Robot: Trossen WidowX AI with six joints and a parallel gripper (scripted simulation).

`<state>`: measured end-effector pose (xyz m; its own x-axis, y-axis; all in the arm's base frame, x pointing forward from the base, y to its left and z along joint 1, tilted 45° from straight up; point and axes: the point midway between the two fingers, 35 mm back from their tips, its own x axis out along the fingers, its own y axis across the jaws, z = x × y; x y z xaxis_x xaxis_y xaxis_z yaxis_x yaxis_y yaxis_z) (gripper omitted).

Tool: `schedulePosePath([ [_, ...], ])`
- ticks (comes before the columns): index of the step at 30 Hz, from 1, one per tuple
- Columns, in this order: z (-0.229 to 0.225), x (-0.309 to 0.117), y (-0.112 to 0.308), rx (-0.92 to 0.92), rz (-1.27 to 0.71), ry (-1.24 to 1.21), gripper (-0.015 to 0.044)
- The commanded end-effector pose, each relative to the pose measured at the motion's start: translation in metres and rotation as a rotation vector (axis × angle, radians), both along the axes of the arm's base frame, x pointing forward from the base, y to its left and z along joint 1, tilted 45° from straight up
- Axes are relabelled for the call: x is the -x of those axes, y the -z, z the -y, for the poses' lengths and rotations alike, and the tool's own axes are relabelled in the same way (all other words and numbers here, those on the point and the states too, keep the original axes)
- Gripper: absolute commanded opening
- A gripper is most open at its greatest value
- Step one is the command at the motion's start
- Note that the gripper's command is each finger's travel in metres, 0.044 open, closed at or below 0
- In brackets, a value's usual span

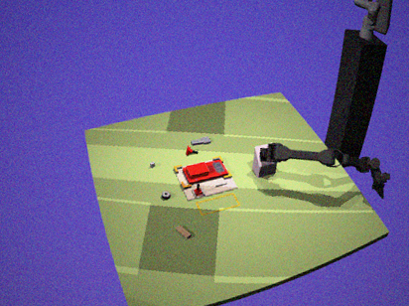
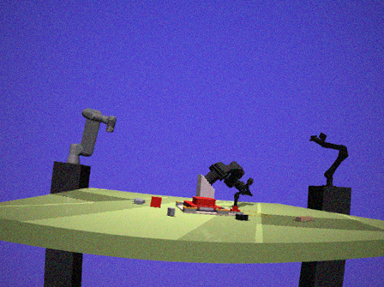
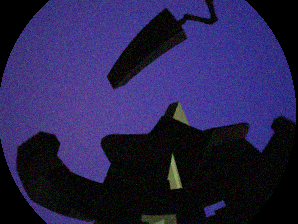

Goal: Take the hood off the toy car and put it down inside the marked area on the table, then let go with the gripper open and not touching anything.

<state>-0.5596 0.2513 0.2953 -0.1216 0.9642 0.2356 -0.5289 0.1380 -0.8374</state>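
The toy car (image 1: 190, 178) (image 2: 190, 205) has a red body with yellow corners on a pale base. A raised red block (image 1: 197, 170) (image 2: 203, 202), which looks like the hood, sits on the body; a grey patch (image 1: 219, 167) lies beside it. The marked area is a thin yellow outline (image 1: 201, 214) on the table, just in front of the car's pale base. My gripper (image 1: 381, 193) (image 2: 249, 192) is open and empty. It hangs far to the right of the car, past the table's right edge in the top view. In the wrist view, dark gripper parts fill the lower half.
A tall pale block (image 1: 259, 164) (image 2: 202, 188) stands right of the car. A red piece with a black lever (image 1: 199, 191) (image 2: 235, 208) stands at the car's front. Around lie a red piece (image 1: 189, 150) (image 2: 155, 201), a black wheel (image 1: 165, 195) and a brown block (image 1: 184, 232) (image 2: 304, 219).
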Motion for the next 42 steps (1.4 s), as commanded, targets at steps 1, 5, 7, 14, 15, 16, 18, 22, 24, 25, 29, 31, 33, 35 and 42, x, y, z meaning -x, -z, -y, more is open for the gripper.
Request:
schedulePosePath([
  [1, 0.000, 0.000, 0.000, 0.000, -0.001, 0.000, 0.0026],
  [5, 0.000, -0.003, -0.011, -0.005, -0.025, -0.012, 0.0131],
  [7, 0.000, -0.006, -0.021, -0.009, -0.048, -0.024, 0.0184],
  [14, -0.032, -0.030, -0.051, -0.036, -0.078, -0.011, 0.0368],
  [15, -0.038, -0.034, -0.055, -0.041, -0.081, -0.008, 0.0394],
  [16, -0.043, -0.038, -0.059, -0.045, -0.084, -0.005, 0.0420],
  [18, -0.053, -0.046, -0.067, -0.053, -0.089, 0.000, 0.0440],
  [22, -0.072, -0.065, -0.084, -0.070, -0.100, 0.012, 0.0440],
  [24, -0.082, -0.074, -0.092, -0.078, -0.107, 0.018, 0.0440],
  [25, -0.087, -0.080, -0.096, -0.083, -0.114, 0.021, 0.0440],
  [29, -0.106, -0.100, -0.110, -0.098, -0.147, 0.031, 0.0440],
  [31, -0.115, -0.111, -0.117, -0.106, -0.163, 0.036, 0.0440],
  [33, -0.123, -0.122, -0.124, -0.113, -0.179, 0.041, 0.0440],
  [35, -0.130, -0.132, -0.129, -0.118, -0.195, 0.045, 0.0440],
  [42, -0.154, -0.169, -0.147, -0.130, -0.264, 0.060, 0.0440],
])
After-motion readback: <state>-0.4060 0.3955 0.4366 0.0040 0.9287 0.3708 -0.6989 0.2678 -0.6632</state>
